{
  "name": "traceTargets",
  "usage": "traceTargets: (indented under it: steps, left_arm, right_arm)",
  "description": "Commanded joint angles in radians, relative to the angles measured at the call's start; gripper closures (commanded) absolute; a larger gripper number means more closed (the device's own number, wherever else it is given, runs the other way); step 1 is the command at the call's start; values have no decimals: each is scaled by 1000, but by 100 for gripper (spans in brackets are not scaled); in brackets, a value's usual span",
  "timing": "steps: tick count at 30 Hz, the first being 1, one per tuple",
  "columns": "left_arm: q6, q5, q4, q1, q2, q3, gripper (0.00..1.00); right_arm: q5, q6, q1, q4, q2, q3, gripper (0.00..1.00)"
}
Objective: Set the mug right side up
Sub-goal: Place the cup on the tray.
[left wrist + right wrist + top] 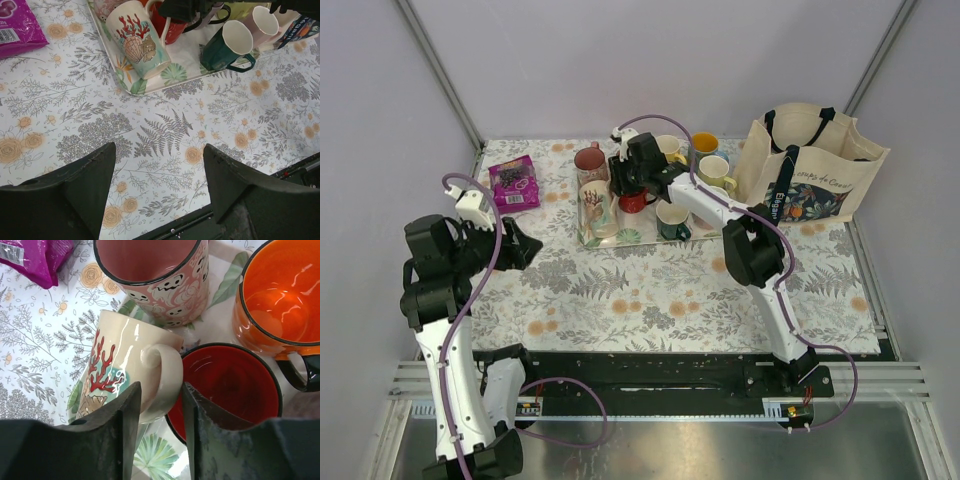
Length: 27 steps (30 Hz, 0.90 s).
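On the leaf-print tray (620,241), at its far left corner, I see the mug (150,270). It is salmon-pink and dark-rimmed, with ghost faces on its tapering side, and it stands open end up.

From my right wrist feed I count four mugs. Besides that one there is a tall cream coral mug (107,370) just nearer, then a red mug (227,385) and an orange mug (275,300), both open end up. The right claw (161,387) sits close to the mug without touching it. Its fingers (125,430) stand partly apart, and the coral mug's handle fills the gap between them. I cannot tell whether they pinch that handle or only hang above it.

My left wrist feed adds two more: a dark green mug (222,50) on the tray's near side and a pale pink mug (265,20) beyond it. Overhead, three further mugs (717,172) bunch between the right arm and the one tote bag (810,165). One magenta packet (513,185) lies on the worktop (650,300) left of the tray.

The left claw (159,147) hangs over the floral cloth, apart from the tray, with its fingers wide apart and nothing between them.
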Motion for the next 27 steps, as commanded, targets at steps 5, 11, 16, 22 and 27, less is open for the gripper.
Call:
traceTargets:
  steps: [5, 11, 16, 22, 27]
  left_arm:
    - [-1, -2, 44, 5, -9, -26, 26]
    - [-13, 2, 60, 5, 4, -32, 26]
    - [-13, 2, 58, 7, 5, -29, 26]
    - [-6, -1, 52, 5, 13, -24, 26]
    - [-10, 3, 63, 5, 27, -26, 26]
  right_arm:
    - [-104, 89, -4, -2, -32, 22, 63]
    - [-145, 103, -3, -4, -27, 28, 56]
    - [-177, 85, -1, -106, 52, 164, 55]
    - [-213, 57, 2, -176, 112, 268, 64]
    - [-258, 34, 5, -205, 112, 263, 59]
